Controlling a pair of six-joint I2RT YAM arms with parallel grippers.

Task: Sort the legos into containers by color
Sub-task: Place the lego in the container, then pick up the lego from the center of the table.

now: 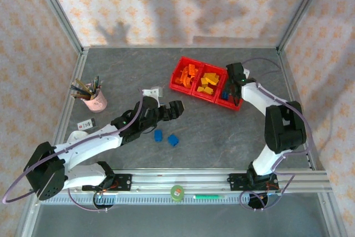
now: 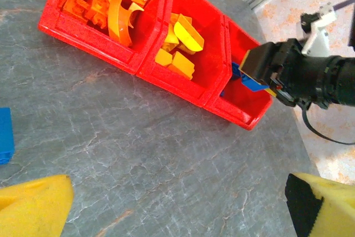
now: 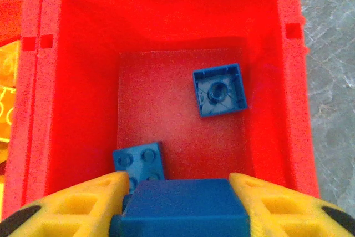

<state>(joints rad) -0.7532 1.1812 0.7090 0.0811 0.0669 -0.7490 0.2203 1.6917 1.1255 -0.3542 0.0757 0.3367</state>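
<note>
A blue brick (image 3: 183, 215) is pinched in the right gripper (image 3: 178, 187), just over the right bin (image 3: 166, 15), where 2 blue bricks (image 3: 219, 90) lie. 3 more bricks (image 1: 173, 140) lie on the table (image 1: 222, 137) near the left gripper (image 1: 176, 109), whose fingers stand wide apart with nothing between them.

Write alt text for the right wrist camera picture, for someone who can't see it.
The right hand grips a blue brick between its yellow fingers above a red bin. On the bin's floor lie a studs-up brick and an upside-down brick, both blue.
</note>
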